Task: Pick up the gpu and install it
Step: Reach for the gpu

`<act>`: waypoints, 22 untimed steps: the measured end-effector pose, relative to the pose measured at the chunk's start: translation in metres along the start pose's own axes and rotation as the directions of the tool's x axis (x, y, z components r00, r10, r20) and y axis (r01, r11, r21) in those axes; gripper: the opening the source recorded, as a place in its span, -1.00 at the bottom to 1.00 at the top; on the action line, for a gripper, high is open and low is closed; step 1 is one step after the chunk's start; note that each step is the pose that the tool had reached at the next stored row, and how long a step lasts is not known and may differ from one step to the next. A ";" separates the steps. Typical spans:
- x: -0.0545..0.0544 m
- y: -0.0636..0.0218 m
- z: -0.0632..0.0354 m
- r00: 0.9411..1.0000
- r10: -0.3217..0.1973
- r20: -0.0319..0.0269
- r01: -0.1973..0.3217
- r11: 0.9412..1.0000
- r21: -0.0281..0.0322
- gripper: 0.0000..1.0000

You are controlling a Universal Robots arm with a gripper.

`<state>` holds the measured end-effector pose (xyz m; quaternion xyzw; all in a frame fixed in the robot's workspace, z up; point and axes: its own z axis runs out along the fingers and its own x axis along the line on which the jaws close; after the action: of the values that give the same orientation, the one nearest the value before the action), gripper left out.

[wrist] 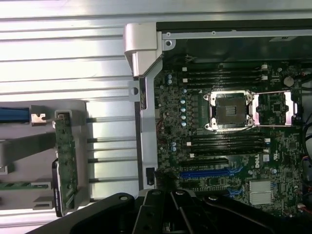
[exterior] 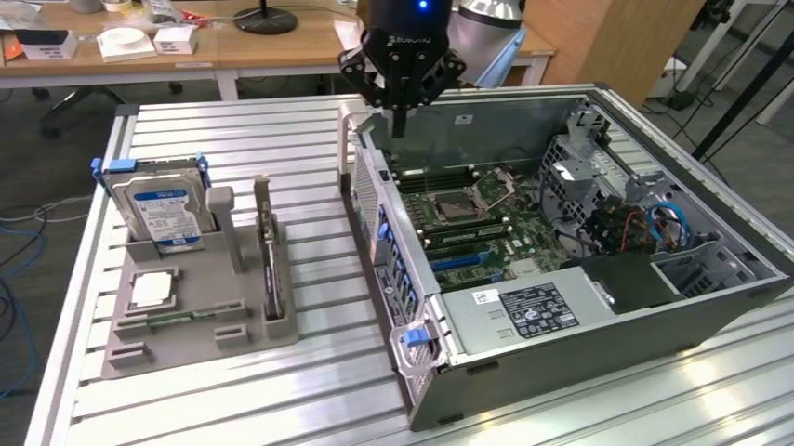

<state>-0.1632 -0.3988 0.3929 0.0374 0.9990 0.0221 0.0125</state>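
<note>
Hovering at the rim of the computer case (exterior: 596,344), your gripper (exterior: 400,132) has fingers (exterior: 400,119) pinched together, empty; descending here could strike metal, with the gpu (exterior: 266,251) well apart.

A robotics lab: a ribbed aluminium tabletop (exterior: 248,400) carries an opened grey computer tower case (exterior: 596,339), light wooden desks (exterior: 310,42) stand beyond, blue cables (exterior: 13,307) trail on the floor.

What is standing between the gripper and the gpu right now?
Nothing visible. The gripper hangs over the computer case's side wall; the gpu stands on edge in the gray holder toward the exterior view's left, with table slats between them.
</note>
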 end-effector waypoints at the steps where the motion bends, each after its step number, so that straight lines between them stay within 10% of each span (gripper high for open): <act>1: 0.001 -0.0001 -0.0001 1.000 0.000 0.000 0.000 1.000 0.000 -0.79; 22: 0.020 -0.0015 -0.0003 1.000 0.000 0.000 0.000 1.000 0.000 -0.79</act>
<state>-0.1832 -0.3988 0.3927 0.0374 0.9990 0.0221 0.0125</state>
